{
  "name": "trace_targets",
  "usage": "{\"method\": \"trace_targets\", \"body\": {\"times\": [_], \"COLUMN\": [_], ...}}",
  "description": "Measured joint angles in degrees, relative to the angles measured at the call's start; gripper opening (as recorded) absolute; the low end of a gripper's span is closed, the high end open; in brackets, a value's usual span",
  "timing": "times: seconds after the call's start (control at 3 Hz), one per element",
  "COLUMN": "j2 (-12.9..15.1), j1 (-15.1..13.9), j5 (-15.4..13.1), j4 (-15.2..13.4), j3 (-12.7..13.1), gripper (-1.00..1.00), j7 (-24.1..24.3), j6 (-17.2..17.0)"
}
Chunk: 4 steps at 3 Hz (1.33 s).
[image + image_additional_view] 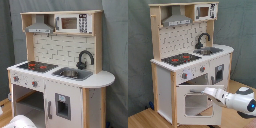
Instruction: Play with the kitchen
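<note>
Tool [206,91] at kitchen [188,60] oven door [195,100] top edge; finger state unclear, arm cut off.

Your scene rests on light wood floor [143,119], visible at bottom of second exterior view and as pale strip [4,112] at first exterior view's lower left. You see the kitchen [185,70] standing directly on it, upright, side panels touching boards. Grey curtain backdrop [138,60] drops behind to floor line. In second exterior view, floor shows bare on both sides of the kitchen's base. Contact line under oven door not hidden by robot arm [230,99].
</note>
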Motion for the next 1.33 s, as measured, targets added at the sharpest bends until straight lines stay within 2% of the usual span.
{"method": "trace_targets", "body": {"times": [0.33,0.67,1.0,1.33], "j2": [-0.04,0.06,0.09,0.13], "j1": [-0.57,-0.56,0.06,0.78], "j5": [0.0,0.0,0.01,0.01], "j4": [-0.77,-2.33,-6.02,-10.43], "j3": [1.02,1.47,2.83,2.92], "gripper": [1.0,1.0,1.0,1.0], "j7": [5.9,11.29,15.01,16.55], "j6": [-0.55,-3.02,-4.86,-8.29]}}
